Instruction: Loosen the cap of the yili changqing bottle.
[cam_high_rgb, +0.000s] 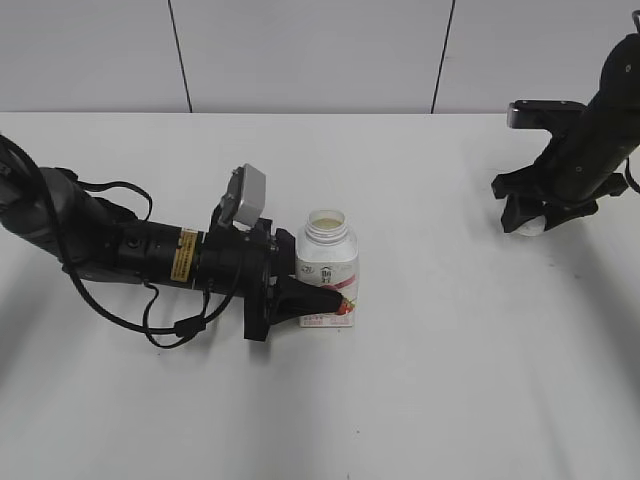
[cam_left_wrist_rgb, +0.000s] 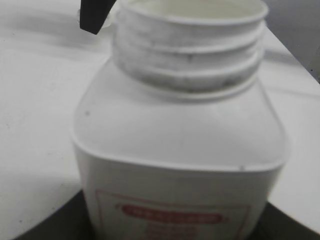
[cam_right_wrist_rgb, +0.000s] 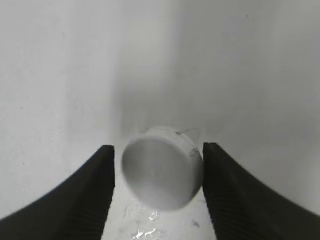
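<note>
So the left fingers (cam_high_rgb: 312, 298) are clamped on the lower body of the yili changqing bottle (cam_high_rgb: 328, 268), right down at the strawberry label, and I'd guess that's on purpose: gripping low pins the base to the tabletop (cam_high_rgb: 420, 390) and leaves the whole neck free for the other arm to work on. In the left wrist view the bottle (cam_left_wrist_rgb: 180, 150) fills the frame, threads bare and the mouth open, so the cap is already fully off, not just loosened. The bottle stands upright near the middle of the tabletop, long axis vertical, open mouth pointing straight up, label side facing toward 6 o'clock in the exterior view. The left arm lies low and comes in from about 9 o'clock. Over on the other side, the right fingers (cam_right_wrist_rgb: 158, 170) sit either side of the cap (cam_right_wrist_rgb: 162, 167); they look parted about a cap's width, and I honestly can't tell if they're pinching it or have let go. The cap is tilted, its flat top showing toward the wrist camera, low to the tabletop. In the exterior view that right gripper (cam_high_rgb: 528, 218) is well apart from the bottle, out around 2 o'clock, with the white cap (cam_high_rgb: 529, 226) peeking out underneath.
</note>
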